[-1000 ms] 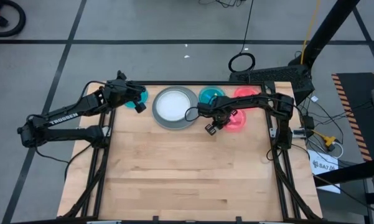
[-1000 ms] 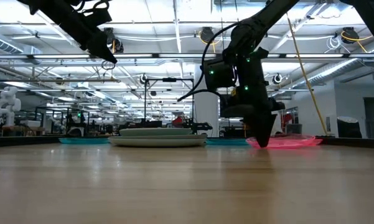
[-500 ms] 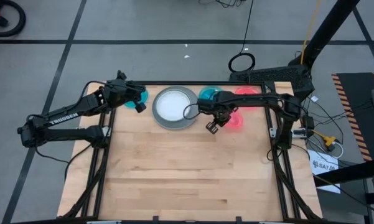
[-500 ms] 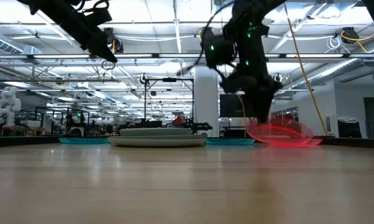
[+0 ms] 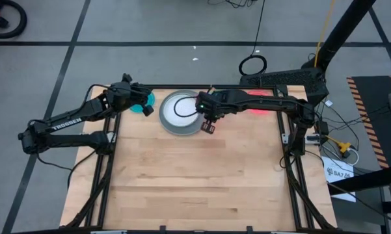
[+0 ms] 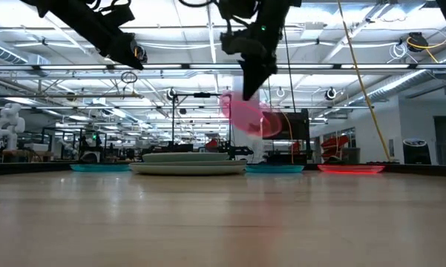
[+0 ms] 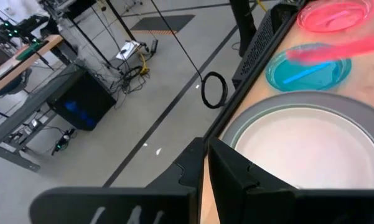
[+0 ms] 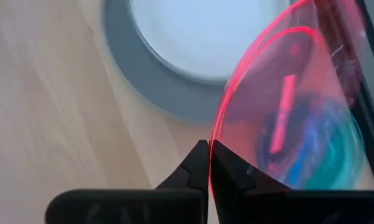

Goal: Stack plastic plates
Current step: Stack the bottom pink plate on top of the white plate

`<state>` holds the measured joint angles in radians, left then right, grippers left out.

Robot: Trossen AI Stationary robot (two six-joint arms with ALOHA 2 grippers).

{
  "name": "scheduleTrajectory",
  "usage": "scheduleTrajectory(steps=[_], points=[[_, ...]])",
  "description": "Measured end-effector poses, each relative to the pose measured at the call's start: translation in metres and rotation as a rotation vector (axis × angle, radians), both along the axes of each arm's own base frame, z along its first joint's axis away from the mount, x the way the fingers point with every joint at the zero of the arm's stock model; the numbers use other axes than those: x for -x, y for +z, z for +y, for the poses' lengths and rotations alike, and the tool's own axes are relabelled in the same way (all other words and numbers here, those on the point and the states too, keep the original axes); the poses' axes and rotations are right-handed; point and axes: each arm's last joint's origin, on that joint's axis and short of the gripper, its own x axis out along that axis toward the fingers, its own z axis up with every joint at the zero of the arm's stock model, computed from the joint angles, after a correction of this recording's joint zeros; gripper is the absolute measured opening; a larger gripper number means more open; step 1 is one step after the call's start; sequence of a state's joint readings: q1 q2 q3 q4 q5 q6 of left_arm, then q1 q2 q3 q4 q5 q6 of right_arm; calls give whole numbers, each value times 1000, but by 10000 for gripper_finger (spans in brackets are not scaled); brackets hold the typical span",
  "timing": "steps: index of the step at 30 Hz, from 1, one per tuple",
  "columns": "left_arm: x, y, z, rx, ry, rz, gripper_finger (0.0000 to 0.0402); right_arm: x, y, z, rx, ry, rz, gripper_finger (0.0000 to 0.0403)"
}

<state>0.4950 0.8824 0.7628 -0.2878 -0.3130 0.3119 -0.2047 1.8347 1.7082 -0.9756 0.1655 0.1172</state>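
Observation:
My right gripper (image 5: 207, 122) is shut on a small pink-red plate (image 6: 246, 117) and hovers above the right rim of the stack (image 5: 182, 112), a white plate on a large grey one. That stack (image 6: 187, 162) lies flat on the table. A teal-blue plate (image 7: 308, 70) and a second pink-red plate (image 5: 260, 107) lie flat to its right. Another teal-blue plate (image 5: 145, 103) lies to its left, under my left gripper (image 7: 202, 168). My left gripper is shut, holds nothing and hangs high (image 6: 130, 63) above the table. My right gripper (image 8: 210, 152) pinches the pink-red plate by its rim (image 8: 213, 138) between its two fingers, which point down from above. The plate is lifted clear and hangs below the fingers, tipped steeply on edge (image 6: 241, 111).
The plates sit in a row along the table's far edge (image 5: 202, 89). The wide wooden surface (image 5: 195, 175) toward the near edge is bare. A coiled cable (image 5: 252, 65) lies on the floor beyond the far edge.
My right gripper has lifted the pink-red plate off the table, to the right of the stack. It has carried the plate up and toward the table's left, to the grey and white stack. The plate has gone from lying flat to hanging steeply tipped.

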Motion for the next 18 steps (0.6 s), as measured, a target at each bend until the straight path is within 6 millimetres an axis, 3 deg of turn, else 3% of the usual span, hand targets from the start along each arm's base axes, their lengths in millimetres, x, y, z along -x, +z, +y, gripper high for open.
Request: scheduleTrajectory(steps=[10,18], points=[[0,2,0,-25,-10,3,30,-22,1,-5,97,149,-140,0],[8,11,-4,-59,-10,-43,30,-42,-15,-9,171,283,-124,0]])
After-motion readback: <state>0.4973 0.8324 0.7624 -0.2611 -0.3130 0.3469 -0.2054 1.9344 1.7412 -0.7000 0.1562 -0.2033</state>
